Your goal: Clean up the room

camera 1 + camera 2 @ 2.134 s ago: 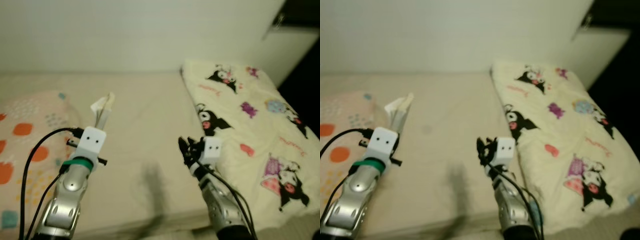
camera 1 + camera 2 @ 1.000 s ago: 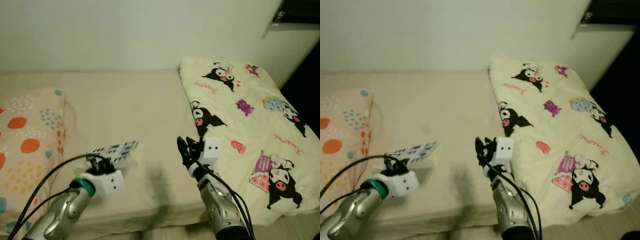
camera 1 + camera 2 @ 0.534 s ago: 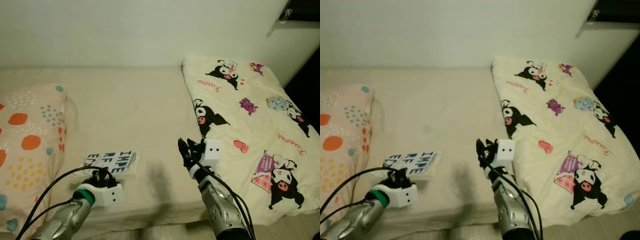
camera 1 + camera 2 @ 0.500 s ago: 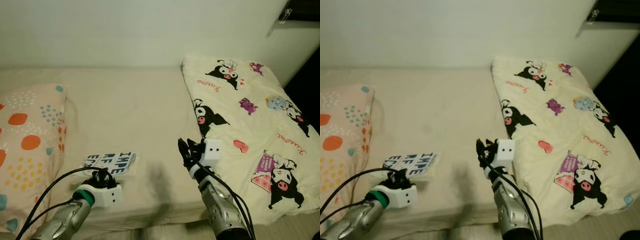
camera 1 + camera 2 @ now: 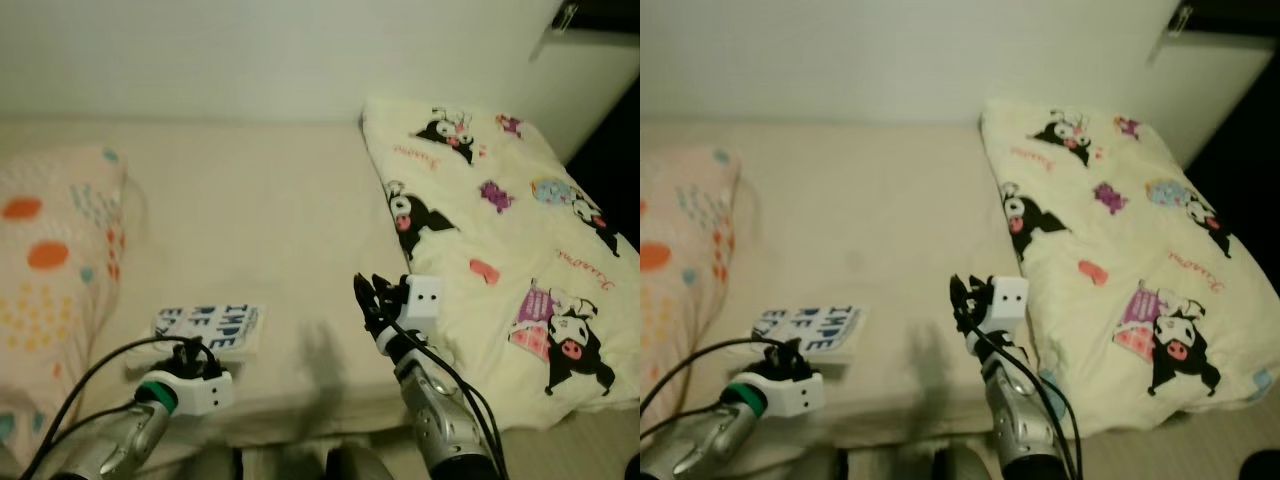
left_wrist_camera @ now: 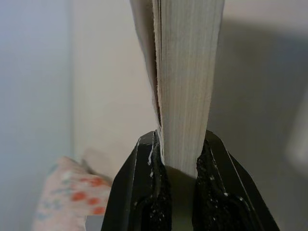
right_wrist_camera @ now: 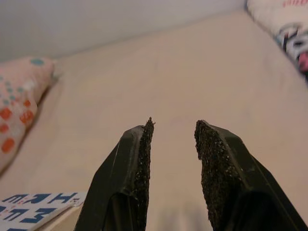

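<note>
A white book with blue lettering (image 5: 210, 326) is held flat above the beige bed sheet (image 5: 260, 230) near the front edge, left of centre. My left gripper (image 5: 190, 352) is shut on its near edge; in the left wrist view the book's page edge (image 6: 185, 82) sits clamped between the two black fingers (image 6: 144, 192). My right gripper (image 5: 366, 296) hovers above the sheet near the front edge, beside the blanket, open and holding nothing. In the right wrist view its fingertips (image 7: 144, 144) stand apart, and a corner of the book (image 7: 36, 208) shows.
A pillow with orange and teal dots (image 5: 45, 260) lies at the left end of the bed. A cream blanket with cartoon prints (image 5: 500, 240) covers the right part. A pale wall (image 5: 280, 50) runs behind the bed. The floor (image 5: 590, 440) shows at the lower right.
The left arm swung the book down from upright and holds it flat above the sheet. The camera has shifted slightly. The right gripper has hardly moved.
</note>
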Controlling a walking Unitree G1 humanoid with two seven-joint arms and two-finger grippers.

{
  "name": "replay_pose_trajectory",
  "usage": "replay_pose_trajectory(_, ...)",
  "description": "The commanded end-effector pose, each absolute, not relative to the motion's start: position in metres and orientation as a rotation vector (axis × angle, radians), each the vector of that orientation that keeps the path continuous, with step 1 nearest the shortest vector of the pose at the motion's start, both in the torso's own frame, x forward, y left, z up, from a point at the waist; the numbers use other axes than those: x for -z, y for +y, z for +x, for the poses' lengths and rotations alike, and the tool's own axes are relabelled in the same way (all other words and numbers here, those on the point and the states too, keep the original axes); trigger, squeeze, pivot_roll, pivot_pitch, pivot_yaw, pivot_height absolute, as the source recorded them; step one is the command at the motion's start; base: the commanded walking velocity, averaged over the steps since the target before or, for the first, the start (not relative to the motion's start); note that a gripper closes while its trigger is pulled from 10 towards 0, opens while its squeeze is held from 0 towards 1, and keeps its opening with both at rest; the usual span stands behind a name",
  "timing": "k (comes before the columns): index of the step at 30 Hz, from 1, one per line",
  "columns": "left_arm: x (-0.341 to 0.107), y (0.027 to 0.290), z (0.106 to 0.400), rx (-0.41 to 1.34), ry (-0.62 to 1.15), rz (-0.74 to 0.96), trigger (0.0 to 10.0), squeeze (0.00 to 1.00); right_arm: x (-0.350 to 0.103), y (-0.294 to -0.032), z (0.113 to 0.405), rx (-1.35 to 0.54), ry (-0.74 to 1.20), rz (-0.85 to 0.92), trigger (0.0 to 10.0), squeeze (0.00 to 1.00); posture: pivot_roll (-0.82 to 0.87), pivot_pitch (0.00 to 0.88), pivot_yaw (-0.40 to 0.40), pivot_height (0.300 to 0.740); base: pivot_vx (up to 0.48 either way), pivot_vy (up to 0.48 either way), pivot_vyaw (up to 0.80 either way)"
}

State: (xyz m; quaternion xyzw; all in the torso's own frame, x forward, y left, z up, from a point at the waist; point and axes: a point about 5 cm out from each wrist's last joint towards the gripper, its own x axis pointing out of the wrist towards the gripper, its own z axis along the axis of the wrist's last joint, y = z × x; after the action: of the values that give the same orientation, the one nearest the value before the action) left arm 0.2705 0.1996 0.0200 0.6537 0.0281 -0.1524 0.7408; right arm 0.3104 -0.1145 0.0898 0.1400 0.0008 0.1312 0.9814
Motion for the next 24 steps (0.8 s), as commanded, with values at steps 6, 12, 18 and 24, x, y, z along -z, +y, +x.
replay_pose_trajectory(6,-0.023,0.211,0.275,0.297,0.025,1.496,10.0,0.0,-0.084,-0.117,0.307,-0.255,0.028,0.29,10.0,0.0,0.08,0.091,-0.034,0.601,0.0,0.0,0.0)
replay_pose_trajectory(12,-0.032,0.233,0.283,0.225,0.028,1.553,10.0,0.0,-0.082,-0.12,0.304,-0.261,0.035,0.281,10.0,0.0,0.08,0.099,-0.041,0.601,0.0,0.0,0.0)
replay_pose_trajectory(18,-0.035,0.238,0.285,0.209,0.021,1.57,10.0,0.0,-0.082,-0.12,0.304,-0.262,0.036,0.28,10.0,0.0,0.08,0.102,-0.043,0.601,0.0,0.0,0.0)
replay_pose_trajectory(24,-0.046,0.247,0.293,0.174,-0.036,1.598,10.0,0.0,-0.083,-0.12,0.302,-0.27,0.037,0.28,10.0,0.0,0.07,0.126,-0.051,0.601,0.0,0.0,0.0)
